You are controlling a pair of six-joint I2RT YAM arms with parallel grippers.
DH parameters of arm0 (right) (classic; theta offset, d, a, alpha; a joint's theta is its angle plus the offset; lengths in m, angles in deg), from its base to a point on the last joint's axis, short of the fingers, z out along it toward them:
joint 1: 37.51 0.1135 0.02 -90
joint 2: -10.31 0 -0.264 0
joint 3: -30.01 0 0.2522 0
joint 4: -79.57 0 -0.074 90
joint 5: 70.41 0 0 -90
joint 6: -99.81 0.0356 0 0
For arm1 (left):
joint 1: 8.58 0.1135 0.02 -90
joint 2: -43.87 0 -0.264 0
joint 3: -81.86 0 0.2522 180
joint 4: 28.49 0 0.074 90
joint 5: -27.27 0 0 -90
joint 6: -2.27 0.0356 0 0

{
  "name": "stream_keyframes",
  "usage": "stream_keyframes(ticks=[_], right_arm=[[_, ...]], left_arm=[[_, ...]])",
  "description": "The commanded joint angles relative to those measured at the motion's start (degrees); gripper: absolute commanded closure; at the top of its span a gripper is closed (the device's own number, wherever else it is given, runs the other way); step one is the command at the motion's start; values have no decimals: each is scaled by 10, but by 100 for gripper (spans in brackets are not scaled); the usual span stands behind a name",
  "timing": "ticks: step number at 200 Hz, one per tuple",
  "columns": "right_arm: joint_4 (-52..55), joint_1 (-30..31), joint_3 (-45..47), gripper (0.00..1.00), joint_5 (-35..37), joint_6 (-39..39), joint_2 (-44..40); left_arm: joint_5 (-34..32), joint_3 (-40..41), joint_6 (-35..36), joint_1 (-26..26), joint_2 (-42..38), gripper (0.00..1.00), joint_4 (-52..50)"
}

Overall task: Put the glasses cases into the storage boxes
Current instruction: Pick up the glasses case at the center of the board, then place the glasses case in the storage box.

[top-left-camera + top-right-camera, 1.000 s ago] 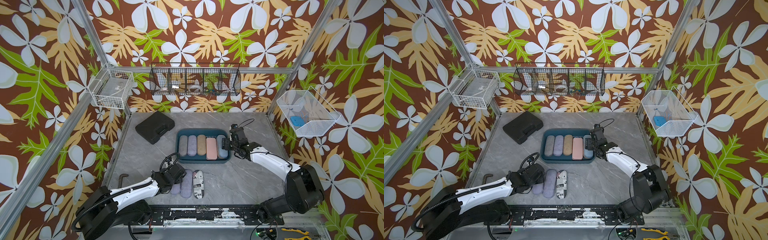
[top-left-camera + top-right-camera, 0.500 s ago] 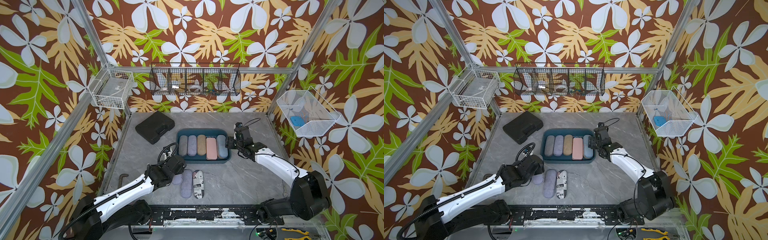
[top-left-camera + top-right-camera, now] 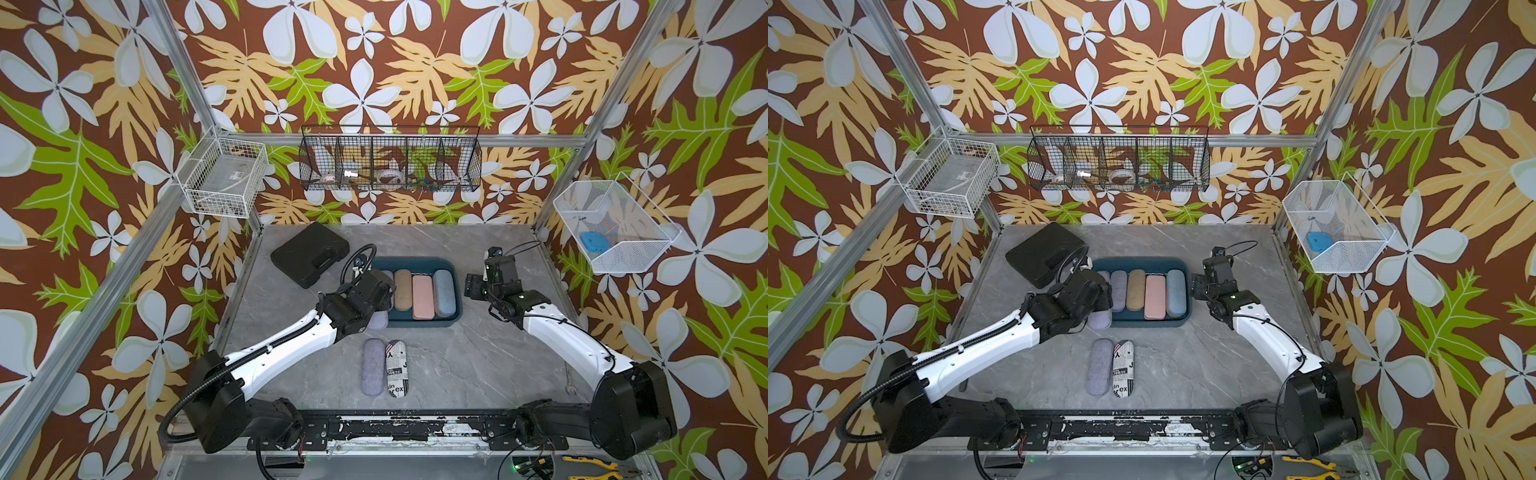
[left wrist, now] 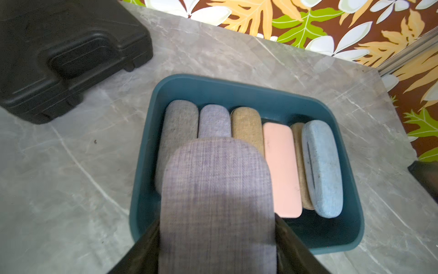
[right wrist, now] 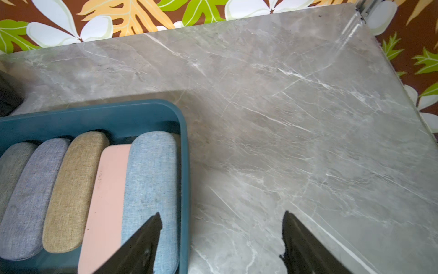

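The dark teal storage box [image 3: 415, 261] sits mid-table with several glasses cases side by side in it: grey [image 4: 177, 132], lavender [image 4: 214, 121], tan [image 4: 247, 128], pink [image 4: 282, 170] and light blue [image 4: 322, 170]. My left gripper [image 4: 216, 223] is shut on another lavender case [image 4: 216, 201], held over the box's near-left corner [image 3: 378, 320]. My right gripper [image 5: 222, 214] stands open and empty just right of the box's rim [image 5: 184, 166]. A lavender-grey case [image 3: 372, 366] and a newspaper-print case [image 3: 397, 368] lie side by side on the table in front of the box.
A large black moulded case [image 3: 309, 253] lies at the back left of the table, close to the box. Wire baskets hang on the walls: white [image 3: 224, 183], black [image 3: 390, 160], white [image 3: 615, 224]. A small wrench [image 3: 569, 378] lies by the right arm.
My left arm lifted the lavender case from the front row and carried it back to the box's near-left corner. My right gripper drew away from the box to its right side.
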Motion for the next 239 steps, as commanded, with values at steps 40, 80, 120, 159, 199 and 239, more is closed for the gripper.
stream_keyframes(ticks=[40, 80, 120, 159, 199, 239], right_arm=[[17, -17, 12, 20, -4, -7, -38], [21, -20, 21, 20, 5, -7, -46], [17, -24, 24, 20, 6, -7, -40], [14, -30, 22, 20, 0, -7, -32], [8, -33, 30, 20, 2, -7, -27], [7, -35, 37, 20, 1, -5, -30]], left_arm=[[43, -139, 44, 11, 161, 34, 58], [72, -197, 36, 11, 240, 34, 81], [75, -235, 17, 11, 308, 34, 85], [106, -263, 1, 6, 351, 34, 95], [133, -304, -7, -4, 395, 34, 89], [129, -317, -14, -10, 416, 34, 80]])
